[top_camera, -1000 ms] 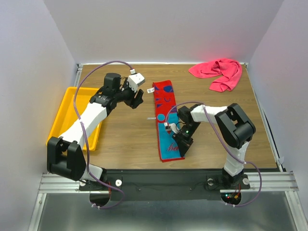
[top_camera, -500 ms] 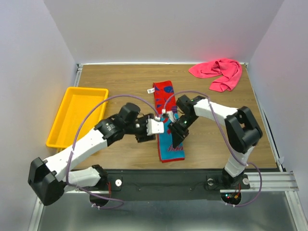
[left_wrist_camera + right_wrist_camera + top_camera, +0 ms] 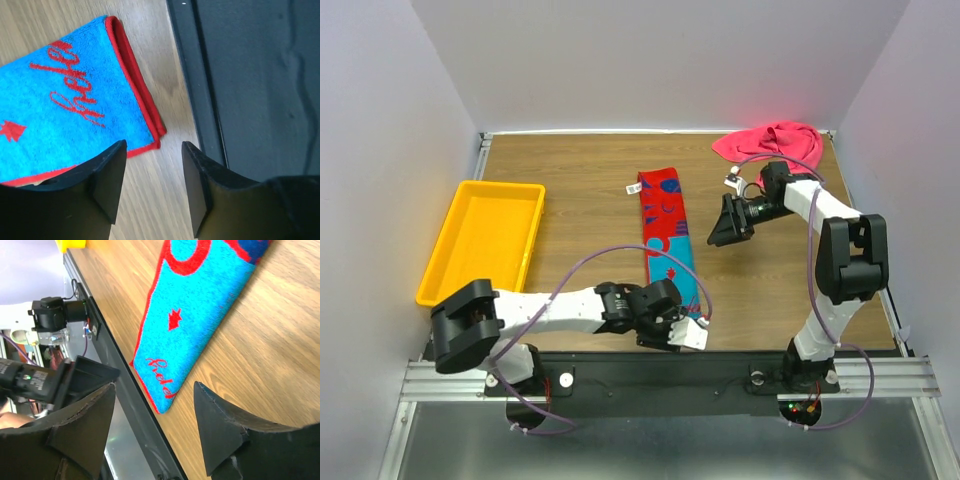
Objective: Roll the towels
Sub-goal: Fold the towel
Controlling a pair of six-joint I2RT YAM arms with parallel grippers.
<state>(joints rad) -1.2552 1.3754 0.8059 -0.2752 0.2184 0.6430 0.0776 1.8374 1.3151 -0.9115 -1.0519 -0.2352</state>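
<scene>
Okay, starting nearest: got the left gripper [image 3: 153, 150] down low at the near edge of the table [image 3: 580, 200], right beside the black rail [image 3: 240, 75] along the front. Fingers [image 3: 107, 185] parted a fair way, gripping nothing, with only wood and a bit of cloth edge in the gap. Parked just short of the near left corner of the patterned towel [image 3: 665, 240]. Close to it, but can't tell from the wrist view whether actually touching.

As for that towel: folded into a long narrow strip and laid flat down the middle of the table. Teal end with red script nearest, red and navy end farthest, plus a small white tag [image 3: 632, 187] poking out at the far left corner. Not rolled at all yet.

Off to the left, can see the yellow tray [image 3: 438, 262] along the left side, well apart from the strip.

Farther back, found the right gripper [image 3: 154, 385] mid-table, just right of the strip's far half, aimed toward the near left. Spread wide too, holding nothing, not touching cloth.

Finally, in the far right corner, spotted the pink towel [image 3: 775, 145], lying in a loose crumpled heap, unrolled, just beyond the right arm's wrist.
</scene>
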